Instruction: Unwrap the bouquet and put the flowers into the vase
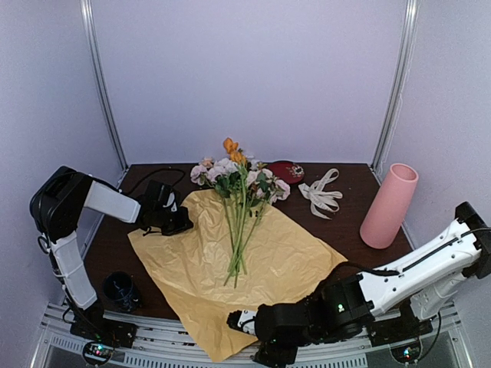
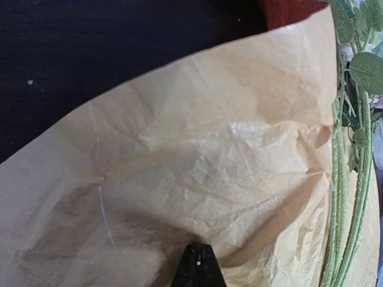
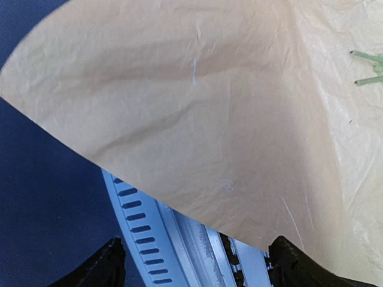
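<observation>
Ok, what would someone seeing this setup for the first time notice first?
The big sheet of crinkled tan paper spread open across the middle of the table, with the flowers lying loose on it, blooms toward the far edge. Then the tall pink vase standing at the right side, and the cream ribbon lying loose between it and the blooms.

Crinkled paper (image 2: 209,167) lies on the dark table (image 2: 90,60). Green stems (image 2: 341,209) rest on it, right of the left gripper (image 2: 197,263), its fingertips pressed together. A red dish (image 2: 287,12) shows past the paper's far edge.
</observation>
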You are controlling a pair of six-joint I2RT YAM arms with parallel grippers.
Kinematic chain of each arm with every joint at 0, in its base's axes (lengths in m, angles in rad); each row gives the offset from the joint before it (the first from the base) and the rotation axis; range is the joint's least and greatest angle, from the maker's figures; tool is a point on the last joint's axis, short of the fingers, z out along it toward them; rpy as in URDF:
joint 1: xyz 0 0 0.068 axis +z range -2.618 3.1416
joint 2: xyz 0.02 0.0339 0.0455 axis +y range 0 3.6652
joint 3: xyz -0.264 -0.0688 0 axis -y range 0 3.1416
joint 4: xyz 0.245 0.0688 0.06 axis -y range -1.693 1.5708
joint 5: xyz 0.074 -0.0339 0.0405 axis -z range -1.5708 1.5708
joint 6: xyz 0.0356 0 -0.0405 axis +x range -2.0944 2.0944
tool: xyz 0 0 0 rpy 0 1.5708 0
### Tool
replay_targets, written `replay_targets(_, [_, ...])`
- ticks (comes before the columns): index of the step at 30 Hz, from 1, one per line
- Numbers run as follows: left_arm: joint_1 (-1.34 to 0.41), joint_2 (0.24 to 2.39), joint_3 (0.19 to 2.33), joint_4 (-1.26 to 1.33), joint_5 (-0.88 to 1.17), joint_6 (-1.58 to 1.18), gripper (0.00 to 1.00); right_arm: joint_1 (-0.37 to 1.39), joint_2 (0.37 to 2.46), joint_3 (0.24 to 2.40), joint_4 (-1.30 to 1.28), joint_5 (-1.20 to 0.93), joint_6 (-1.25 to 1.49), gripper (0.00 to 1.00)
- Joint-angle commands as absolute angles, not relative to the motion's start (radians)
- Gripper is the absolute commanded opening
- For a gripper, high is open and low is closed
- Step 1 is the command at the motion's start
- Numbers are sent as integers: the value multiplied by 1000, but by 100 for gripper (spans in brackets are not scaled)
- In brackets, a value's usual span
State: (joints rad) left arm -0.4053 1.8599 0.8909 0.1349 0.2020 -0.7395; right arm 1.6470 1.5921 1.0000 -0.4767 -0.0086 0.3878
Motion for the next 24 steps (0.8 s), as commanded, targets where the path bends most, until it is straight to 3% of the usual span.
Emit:
replay_targets(1, [-399, 1878, 884, 86, 154, -737, 0, 1623, 1468, 1159, -612, 146, 350, 87])
replay_targets(9, [-399, 1844, 844, 74, 140, -737, 0, 1210, 1368, 1174, -408, 181, 333, 89])
replay_targets(17, [-398, 1781, 812, 64, 136, -725, 0, 863, 1652, 1120, -191, 206, 475, 83])
replay_targets(24, [-399, 1784, 813, 62, 139, -717, 0, 712, 1896, 1200, -130, 168, 474, 83])
